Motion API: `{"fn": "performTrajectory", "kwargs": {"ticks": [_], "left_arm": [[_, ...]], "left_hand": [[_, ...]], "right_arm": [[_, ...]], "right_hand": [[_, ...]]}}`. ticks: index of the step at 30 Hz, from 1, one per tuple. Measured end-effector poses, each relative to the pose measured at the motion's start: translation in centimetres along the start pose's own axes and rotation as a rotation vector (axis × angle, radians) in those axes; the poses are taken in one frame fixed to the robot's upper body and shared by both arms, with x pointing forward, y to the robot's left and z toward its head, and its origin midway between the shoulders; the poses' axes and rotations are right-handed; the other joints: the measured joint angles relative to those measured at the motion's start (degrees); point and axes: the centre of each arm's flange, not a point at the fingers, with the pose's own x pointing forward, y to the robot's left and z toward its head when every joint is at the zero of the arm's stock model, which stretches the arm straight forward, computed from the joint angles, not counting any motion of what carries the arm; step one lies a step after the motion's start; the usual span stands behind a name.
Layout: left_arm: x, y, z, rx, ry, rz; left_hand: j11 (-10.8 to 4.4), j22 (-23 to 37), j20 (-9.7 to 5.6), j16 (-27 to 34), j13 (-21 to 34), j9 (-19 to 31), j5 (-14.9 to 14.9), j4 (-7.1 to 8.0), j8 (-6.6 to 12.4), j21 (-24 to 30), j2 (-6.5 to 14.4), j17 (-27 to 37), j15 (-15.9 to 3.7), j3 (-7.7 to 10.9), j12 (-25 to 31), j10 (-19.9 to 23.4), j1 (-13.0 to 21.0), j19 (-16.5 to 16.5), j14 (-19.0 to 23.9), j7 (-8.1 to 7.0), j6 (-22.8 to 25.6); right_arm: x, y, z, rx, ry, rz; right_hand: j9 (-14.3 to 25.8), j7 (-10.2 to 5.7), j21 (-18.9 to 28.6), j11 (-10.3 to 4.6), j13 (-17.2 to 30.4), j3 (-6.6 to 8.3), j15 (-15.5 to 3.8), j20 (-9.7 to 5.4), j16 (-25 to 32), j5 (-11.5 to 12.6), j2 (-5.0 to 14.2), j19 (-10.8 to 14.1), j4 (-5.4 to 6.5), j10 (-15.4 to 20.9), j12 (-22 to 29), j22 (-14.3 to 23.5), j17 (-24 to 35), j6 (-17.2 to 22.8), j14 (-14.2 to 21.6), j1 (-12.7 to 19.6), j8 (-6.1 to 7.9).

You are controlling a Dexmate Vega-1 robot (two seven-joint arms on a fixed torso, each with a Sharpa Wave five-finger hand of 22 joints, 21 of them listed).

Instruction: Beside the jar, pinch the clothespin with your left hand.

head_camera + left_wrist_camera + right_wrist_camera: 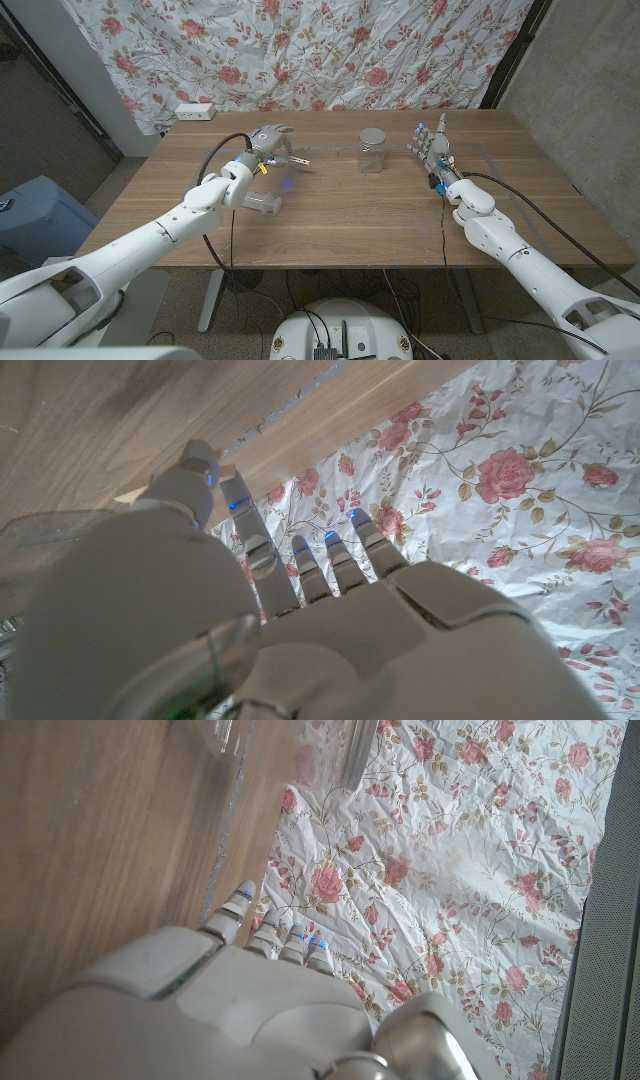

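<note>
A wooden clothespin (298, 159) juts out from my left hand (268, 140) toward the clear glass jar (372, 150), which stands upright at the table's far middle. The hand is up off the wood to the left of the jar, and its thumb and index finger pinch the clothespin's near end, the other fingers stretched out. In the left wrist view the back of my left hand (300, 620) shows with a pale sliver of the clothespin (132, 494) by its thumb. To the right of the jar, my right hand (430, 145) points level toward the table's far edge, fingers apart, holding nothing.
A clear plastic piece (262, 203) lies on the table under my left forearm. A white power strip (195, 111) sits at the far left corner. A floral cloth (330, 50) hangs behind the table's far edge.
</note>
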Motion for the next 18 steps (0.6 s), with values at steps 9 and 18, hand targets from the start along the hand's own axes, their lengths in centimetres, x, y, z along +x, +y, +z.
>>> {"fn": "performTrajectory", "kwargs": {"ticks": [9, 18], "left_arm": [[-0.3, -0.24, -0.2, -0.093, 0.045, 0.021], [-0.73, -0.55, -0.5, -0.169, 0.081, 0.043]], "left_hand": [[0.0, 0.0, 0.0, 0.0, 0.0, 0.0, 0.0, -0.23, -0.04, -0.4, 0.0, 0.0, -0.21, -0.23, -0.2, 0.0, 0.0, 0.0, 0.2, 0.0, 0.0], [0.0, 0.0, 0.0, -0.2, 0.0, 0.0, 0.0, 0.0, -0.21, -0.4, 0.0, 0.0, -0.21, -0.47, -0.2, 0.0, 0.0, 0.0, 0.2, 0.32, 0.3]], "right_arm": [[0.01, 0.0, 0.02, 0.0, 0.0, 0.0], [0.01, 0.0, 0.01, 0.0, 0.0, 0.0]], "right_hand": [[0.0, 0.0, 0.0, 0.0, 0.0, 0.0, 0.0, 0.0, 0.0, 0.0, 0.0, 0.0, 0.0, 0.0, 0.0, 0.0, 0.0, 0.0, 0.0, 0.0, 0.0], [0.0, 0.0, 0.0, 0.0, 0.0, 0.0, 0.0, 0.0, 0.0, 0.0, 0.0, 0.0, 0.0, 0.0, 0.0, 0.0, 0.0, 0.0, 0.0, 0.0, 0.0]]}}
